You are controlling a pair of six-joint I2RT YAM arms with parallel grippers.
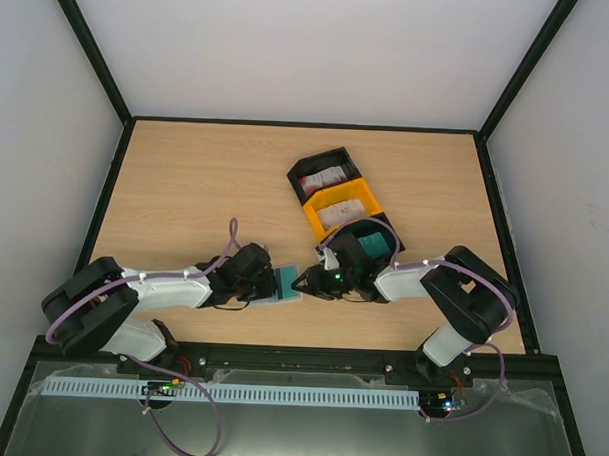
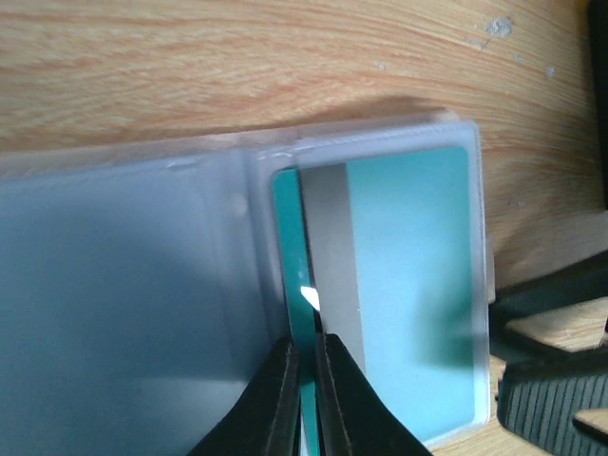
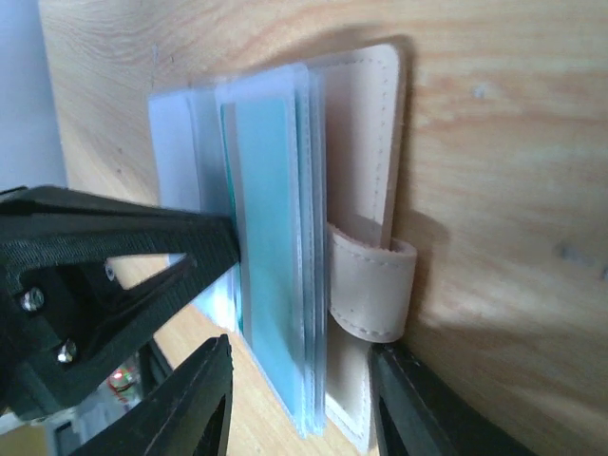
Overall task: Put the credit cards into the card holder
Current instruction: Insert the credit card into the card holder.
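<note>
left gripper (image 2: 306, 344): jaws pinched together on the near edge of the teal card (image 2: 408, 285), at the corner next to the fold of the card holder (image 3: 366, 133); the card's long axis runs straight out from those jaws, grey stripe alongside; most of it sits under a clear sleeve (image 2: 123, 304) of the holder; the near short edge is hidden by the fingers, and I can't tell if it's fully seated

key relation, my read: the card lies dead ahead of the left jaws along their reach; any further seating is a push sideways, away from the fold, not along that axis

right gripper (image 3: 302, 347): jaws apart, straddling the end of the holder by the strap (image 3: 370, 290); can't tell if either finger presses on it; probably steadying

holder lies open and flat on the table (image 1: 186, 184), beige cover down; left gripper on its left, right gripper on its right, both at the holder; left is the one with the card

tray (image 1: 304, 173) sits beyond the holder and to its right, near the right arm

counts: 1 holder; 1 teal card in it; 1 tray with 3 compartments: red-and-white cards farthest from the holder, whitish in the middle, teal nearest; number per compartment unreadable; 2 grippers
</note>
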